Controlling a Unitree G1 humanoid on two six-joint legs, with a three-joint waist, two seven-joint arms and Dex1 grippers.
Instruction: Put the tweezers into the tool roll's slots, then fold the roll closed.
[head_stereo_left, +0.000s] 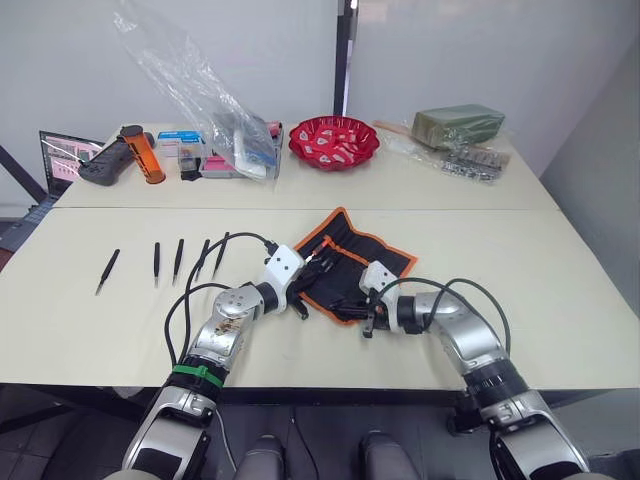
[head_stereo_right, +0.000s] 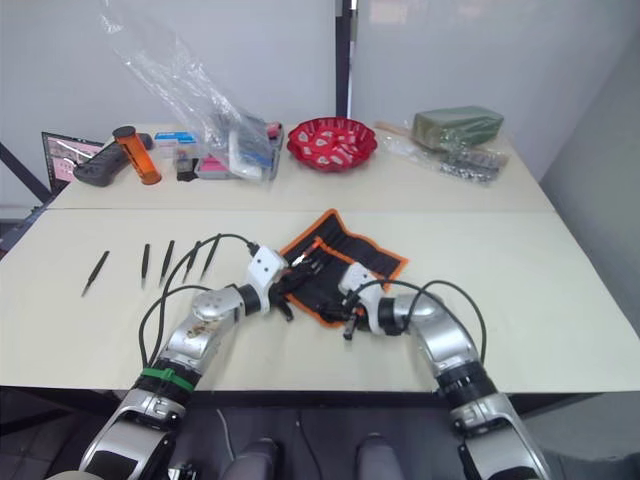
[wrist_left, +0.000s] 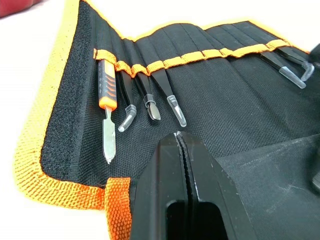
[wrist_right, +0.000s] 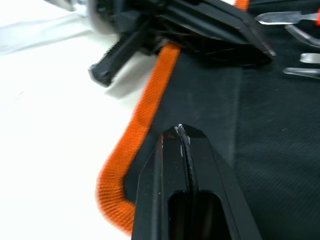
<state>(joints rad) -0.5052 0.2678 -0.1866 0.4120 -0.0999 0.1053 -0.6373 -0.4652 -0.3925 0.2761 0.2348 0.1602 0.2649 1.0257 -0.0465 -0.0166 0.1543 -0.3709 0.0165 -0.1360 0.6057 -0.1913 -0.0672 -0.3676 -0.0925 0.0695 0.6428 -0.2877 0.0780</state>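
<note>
Both grippers, left and right, fingers pressed together empty, are hovering over the open roll, likely readying it while tweezers are lying apart.

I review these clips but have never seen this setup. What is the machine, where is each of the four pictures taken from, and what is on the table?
A humanoid robot with two arms. Two pictures come from its head, looking down; two from cameras on its wrists. The left gripper and right gripper are both shut, holding nothing, over the open black fabric tool roll with orange trim. Some tools already sit in its orange-edged slots. Five slim black tweezers lie loose on the cream table to the robot's left. A red bowl stands farther back.
</note>
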